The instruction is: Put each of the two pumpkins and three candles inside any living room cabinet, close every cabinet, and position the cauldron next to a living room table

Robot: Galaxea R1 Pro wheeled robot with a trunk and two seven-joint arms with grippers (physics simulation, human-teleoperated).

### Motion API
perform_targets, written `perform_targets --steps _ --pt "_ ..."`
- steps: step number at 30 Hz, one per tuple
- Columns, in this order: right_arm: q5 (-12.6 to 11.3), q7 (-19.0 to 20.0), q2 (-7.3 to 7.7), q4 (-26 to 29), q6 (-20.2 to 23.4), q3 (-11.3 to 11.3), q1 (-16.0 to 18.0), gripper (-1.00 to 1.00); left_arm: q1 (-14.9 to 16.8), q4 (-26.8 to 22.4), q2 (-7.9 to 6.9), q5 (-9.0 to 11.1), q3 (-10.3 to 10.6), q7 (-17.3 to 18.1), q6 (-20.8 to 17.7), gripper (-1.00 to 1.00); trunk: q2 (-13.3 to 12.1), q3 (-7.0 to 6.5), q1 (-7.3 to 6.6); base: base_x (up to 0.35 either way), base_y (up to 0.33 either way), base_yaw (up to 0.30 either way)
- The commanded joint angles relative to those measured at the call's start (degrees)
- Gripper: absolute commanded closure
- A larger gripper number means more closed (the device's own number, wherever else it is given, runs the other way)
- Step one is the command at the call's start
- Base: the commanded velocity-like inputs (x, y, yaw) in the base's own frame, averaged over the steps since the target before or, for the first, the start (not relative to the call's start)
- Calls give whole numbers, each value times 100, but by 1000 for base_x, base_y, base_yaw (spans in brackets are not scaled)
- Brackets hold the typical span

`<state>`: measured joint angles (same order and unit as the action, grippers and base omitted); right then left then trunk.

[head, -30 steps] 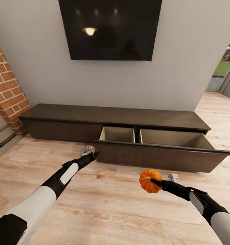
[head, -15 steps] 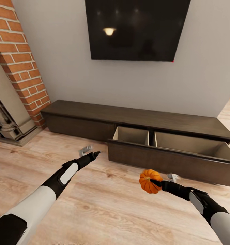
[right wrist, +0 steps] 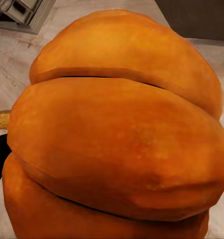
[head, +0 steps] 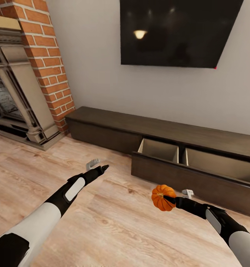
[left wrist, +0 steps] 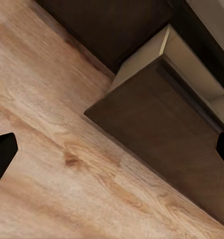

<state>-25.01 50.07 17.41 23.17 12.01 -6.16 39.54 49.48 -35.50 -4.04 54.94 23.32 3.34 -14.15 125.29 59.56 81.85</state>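
Our right fingers (head: 170, 200) grip a pumpkin (head: 163, 197), held above the wooden floor (head: 113, 222) in front of the cabinet (head: 113, 126). The cabinet's wide drawer (head: 169, 168) stands pulled out, pale inside. Our left fingers (head: 103, 167) point at the floor near the drawer's corner, spread apart with nothing between them. A brick fireplace (head: 25, 92) stands beside the cabinet, a dark screen (head: 176, 33) above it.
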Motion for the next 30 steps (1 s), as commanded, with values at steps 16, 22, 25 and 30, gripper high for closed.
perform_targets --steps 16,22,25,30 --pt "-22 -6 -1 3 3 10 1 100 -8 22 -5 -9 -3 0 8 -100 0 0 0 0 0 276" --pt "-14 -6 -24 1 3 10 1 100 -9 17 -17 -1 -12 0 8 -100 0 0 0 0 0 266" --pt "-13 -6 -50 2 3 10 1 100 -9 17 -17 -1 -12 0 8 -100 0 0 0 0 0 263" --pt "-13 -6 -61 3 3 10 1 100 -8 18 -15 0 -12 0 8 -100 0 0 0 0 0 256"
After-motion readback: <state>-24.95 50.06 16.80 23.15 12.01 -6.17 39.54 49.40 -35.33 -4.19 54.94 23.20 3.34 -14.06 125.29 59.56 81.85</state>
